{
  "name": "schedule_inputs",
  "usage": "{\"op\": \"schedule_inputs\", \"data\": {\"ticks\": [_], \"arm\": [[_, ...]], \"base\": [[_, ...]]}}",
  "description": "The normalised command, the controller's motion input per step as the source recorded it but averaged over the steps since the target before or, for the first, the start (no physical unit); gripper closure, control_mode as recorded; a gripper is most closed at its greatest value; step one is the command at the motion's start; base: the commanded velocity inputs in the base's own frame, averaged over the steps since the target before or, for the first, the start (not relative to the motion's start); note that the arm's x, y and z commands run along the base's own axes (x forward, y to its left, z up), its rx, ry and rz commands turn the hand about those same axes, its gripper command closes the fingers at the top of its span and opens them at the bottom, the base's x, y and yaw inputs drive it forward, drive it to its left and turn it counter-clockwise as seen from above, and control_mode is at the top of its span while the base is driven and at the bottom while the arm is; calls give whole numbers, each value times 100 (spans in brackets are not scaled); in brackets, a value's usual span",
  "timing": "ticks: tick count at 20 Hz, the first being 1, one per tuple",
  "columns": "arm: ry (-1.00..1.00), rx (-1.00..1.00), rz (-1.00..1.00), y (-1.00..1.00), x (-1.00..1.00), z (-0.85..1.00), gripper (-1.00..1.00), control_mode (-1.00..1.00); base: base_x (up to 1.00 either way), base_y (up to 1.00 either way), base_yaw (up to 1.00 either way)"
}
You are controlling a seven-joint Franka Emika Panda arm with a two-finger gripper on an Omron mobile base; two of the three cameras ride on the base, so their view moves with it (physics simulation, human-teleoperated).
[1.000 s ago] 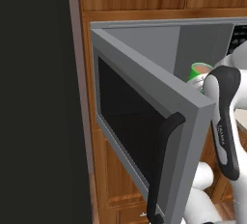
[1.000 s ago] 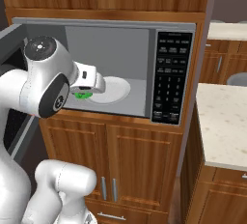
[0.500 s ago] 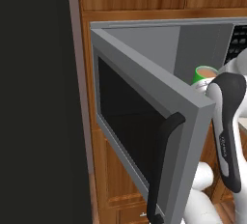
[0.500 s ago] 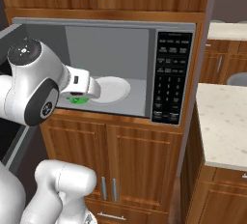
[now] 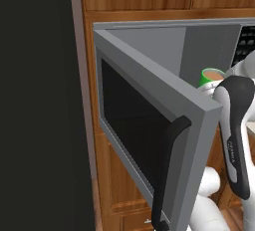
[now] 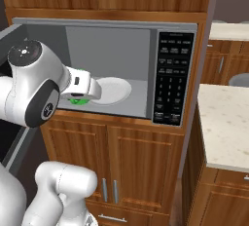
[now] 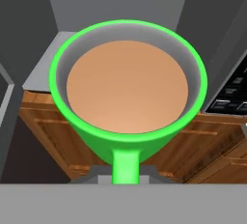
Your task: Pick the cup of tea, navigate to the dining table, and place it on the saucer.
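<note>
green cup of tea [image 7: 128, 97] sits right under the hand camera, brown liquid up to near the rim, white inner wall, handle pointing straight at the bottom of the hand view. the handle runs down between two grey bits at the lower edge there, so the gripper [image 7: 126, 175] looks clamped on the handle, though the fingertips themselves are mostly hidden by the cup.

in the left base view the cup [image 5: 212, 77] shows as a green rim with brown top, just past the edge of the open microwave door [image 5: 149, 140], level with the front of the microwave cavity. the white arm [image 5: 238, 125] crosses right below and in front of it. the door swings out toward the camera, with a dark window and a dark curved handle [image 5: 167, 170] on its free edge.

in the right base view the arm's big white elbow [image 6: 36, 88] blocks most of the cup; just a green sliver [image 6: 78, 100] shows under the wrist, at the front lip of the microwave [image 6: 107, 69]. a round white turntable plate [image 6: 111, 90] lies on the cavity floor, just right of the wrist. the cup looks lifted off it, not resting. dark keypad panel [image 6: 169, 81] on the microwave's right side. wood cabinets [image 6: 121, 161] above and below. a speckled beige tabletop [image 6: 226, 122] stands to the right, well apart from the cup.
</note>
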Motion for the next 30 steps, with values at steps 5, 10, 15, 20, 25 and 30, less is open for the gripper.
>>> {"op": "schedule_inputs", "data": {"ticks": [5,10,15,20,25,30], "arm": [[0,0,0,0,0,0,100,100],[0,0,0,0,0,0,100,100],[0,0,0,0,0,0,100,100],[0,0,0,0,0,0,100,100],[0,0,0,0,0,0,100,100],[0,0,0,0,0,0,100,100]], "base": [[-70,-25,-9],[-96,-57,-27],[-58,-74,-48],[-1,-30,-71],[11,-12,-76],[97,4,-52]]}}
